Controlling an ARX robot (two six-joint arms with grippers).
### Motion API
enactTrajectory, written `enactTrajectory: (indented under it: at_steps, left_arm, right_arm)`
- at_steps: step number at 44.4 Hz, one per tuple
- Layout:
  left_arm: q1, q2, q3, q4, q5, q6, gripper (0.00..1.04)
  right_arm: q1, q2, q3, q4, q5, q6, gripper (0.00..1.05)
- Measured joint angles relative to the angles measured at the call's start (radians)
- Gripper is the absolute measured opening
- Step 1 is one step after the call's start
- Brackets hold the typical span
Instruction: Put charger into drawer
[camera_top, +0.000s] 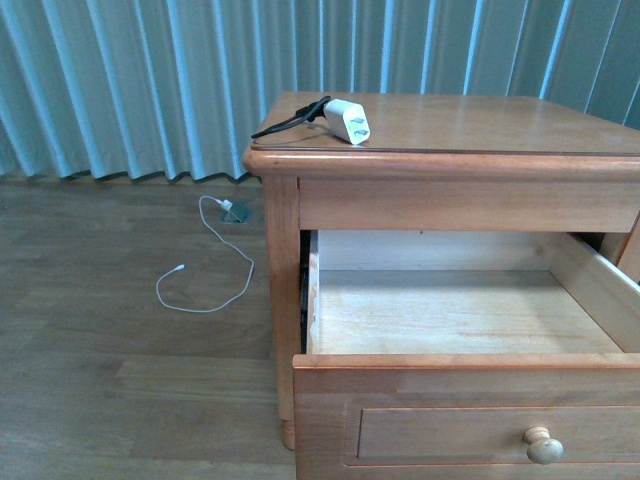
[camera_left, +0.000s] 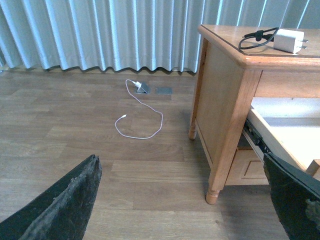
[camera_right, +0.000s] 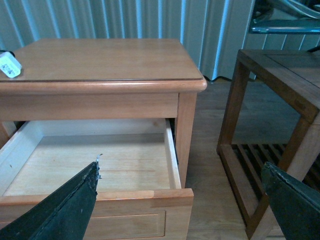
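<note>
The charger (camera_top: 349, 121), a white plug block with a bundled black cord, lies on the front left of the nightstand top (camera_top: 480, 125); it also shows as charger (camera_left: 288, 40) and charger (camera_right: 9, 65). Below it the drawer (camera_top: 460, 400) is pulled out, its pale wood interior empty, its round knob (camera_top: 543, 445) at the front. My left gripper (camera_left: 182, 200) is open, held back and high, facing the floor left of the nightstand. My right gripper (camera_right: 182, 197) is open above the drawer's (camera_right: 170, 150) right front corner. Neither arm shows in the front view.
A thin white cable (camera_top: 205, 270) lies looped on the wood floor by a floor socket (camera_top: 237, 212). Pleated curtains (camera_top: 150, 80) hang behind. A darker wooden side table (camera_right: 280, 100) with a slatted shelf stands right of the nightstand.
</note>
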Motion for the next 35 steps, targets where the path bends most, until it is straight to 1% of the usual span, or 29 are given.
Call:
enactTrajectory:
  at_steps: [6, 9, 24, 26, 28, 30, 33, 35]
  left_arm:
    - [0.0, 0.0, 0.0, 0.0, 0.0, 0.0, 0.99]
    - [0.0, 0.0, 0.0, 0.0, 0.0, 0.0, 0.99]
    - [0.0, 0.0, 0.0, 0.0, 0.0, 0.0, 0.99]
    - [0.0, 0.0, 0.0, 0.0, 0.0, 0.0, 0.99]
    - [0.0, 0.0, 0.0, 0.0, 0.0, 0.0, 0.99]
    - [0.0, 0.0, 0.0, 0.0, 0.0, 0.0, 0.99]
    - [0.0, 0.0, 0.0, 0.0, 0.0, 0.0, 0.99]
    - [0.0, 0.0, 0.0, 0.0, 0.0, 0.0, 0.99]
  right_arm:
    - [-0.107, -0.033, -0.023, 0.031, -0.105, 0.07, 0.96]
    - [-0.136, -0.036, -0.032, 0.04, -0.116, 0.1, 0.96]
    - [-0.149, -0.036, -0.035, 0.043, -0.121, 0.134, 0.96]
    - [-0.145, -0.042, -0.039, 0.042, -0.142, 0.114, 0.91]
    - [-0.14, -0.096, -0.054, -0.018, -0.154, 0.085, 0.81]
    - [-0.106, -0.174, -0.081, -0.074, -0.119, 0.068, 0.7]
    - [-0.019, -0.249, -0.098, -0.106, -0.028, 0.053, 0.54]
    - [0.019, -0.27, -0.107, -0.116, 0.005, 0.05, 0.47]
